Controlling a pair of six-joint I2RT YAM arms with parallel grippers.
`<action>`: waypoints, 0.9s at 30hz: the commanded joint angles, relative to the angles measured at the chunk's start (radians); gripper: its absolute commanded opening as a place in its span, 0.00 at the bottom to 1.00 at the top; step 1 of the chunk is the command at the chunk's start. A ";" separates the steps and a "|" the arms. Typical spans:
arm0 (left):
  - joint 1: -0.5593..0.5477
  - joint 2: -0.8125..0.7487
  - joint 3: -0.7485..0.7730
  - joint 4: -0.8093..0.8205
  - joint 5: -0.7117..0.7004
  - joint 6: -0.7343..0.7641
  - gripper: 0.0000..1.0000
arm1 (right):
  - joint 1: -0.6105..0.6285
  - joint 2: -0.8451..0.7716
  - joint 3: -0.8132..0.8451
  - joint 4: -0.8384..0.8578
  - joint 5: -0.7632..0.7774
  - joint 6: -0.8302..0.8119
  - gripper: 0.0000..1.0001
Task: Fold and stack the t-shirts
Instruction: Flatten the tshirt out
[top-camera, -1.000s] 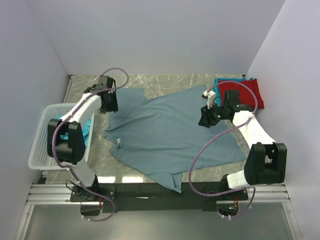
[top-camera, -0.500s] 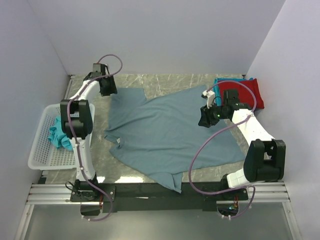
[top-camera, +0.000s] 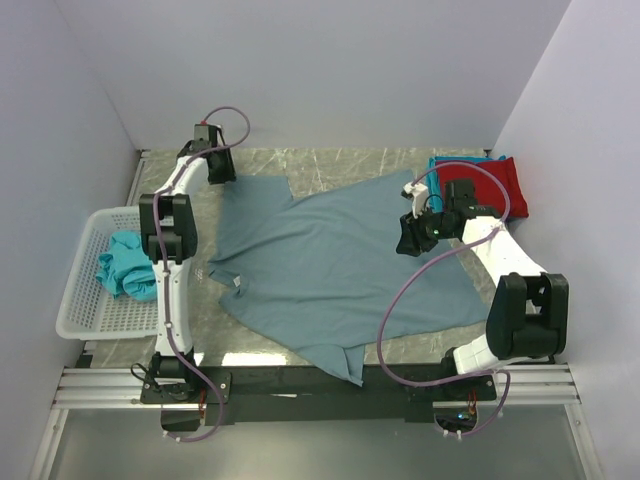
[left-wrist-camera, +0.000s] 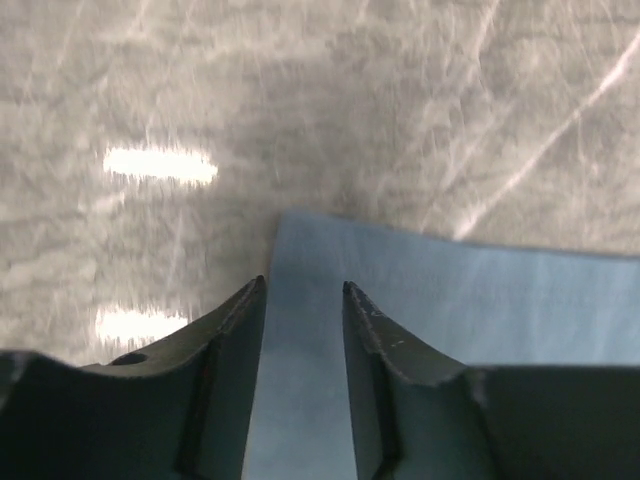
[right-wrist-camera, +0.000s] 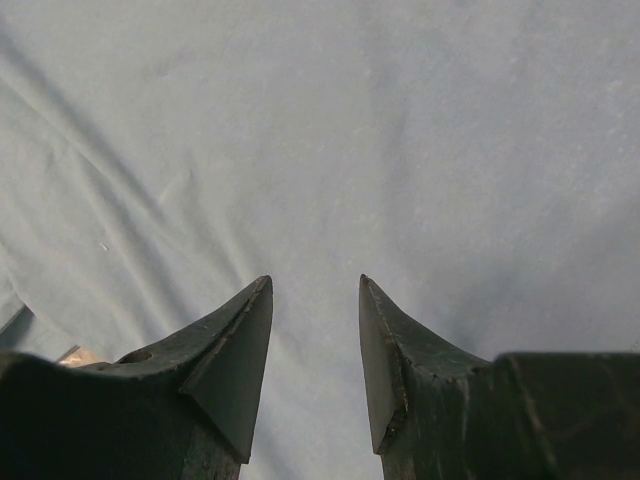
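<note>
Lying spread across the grey marbled table (top-camera: 330, 168), the large slate blue-grey fabric t-shirt (top-camera: 340, 265) awaits its first fold. The left gripper (left-wrist-camera: 303, 292), jaws parted, straddles its 11 o'clock corner; the right gripper (right-wrist-camera: 315, 285), parted and empty, hovers at 3 o'clock. Next, probably: pinch that corner.

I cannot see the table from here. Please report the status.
Left gripper open over far corner of blue-grey shirt. Right gripper open above same shirt. Shirt spread out, not folded. Nothing in the way.
</note>
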 joint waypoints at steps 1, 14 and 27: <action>0.005 0.037 0.074 -0.012 -0.025 0.023 0.42 | -0.006 0.016 0.026 -0.005 0.002 -0.010 0.47; 0.008 0.116 0.144 -0.026 -0.039 0.018 0.41 | -0.008 0.030 0.028 -0.012 0.000 -0.011 0.47; -0.029 0.148 0.092 -0.107 -0.140 0.081 0.34 | -0.043 0.023 0.032 -0.022 -0.015 -0.018 0.47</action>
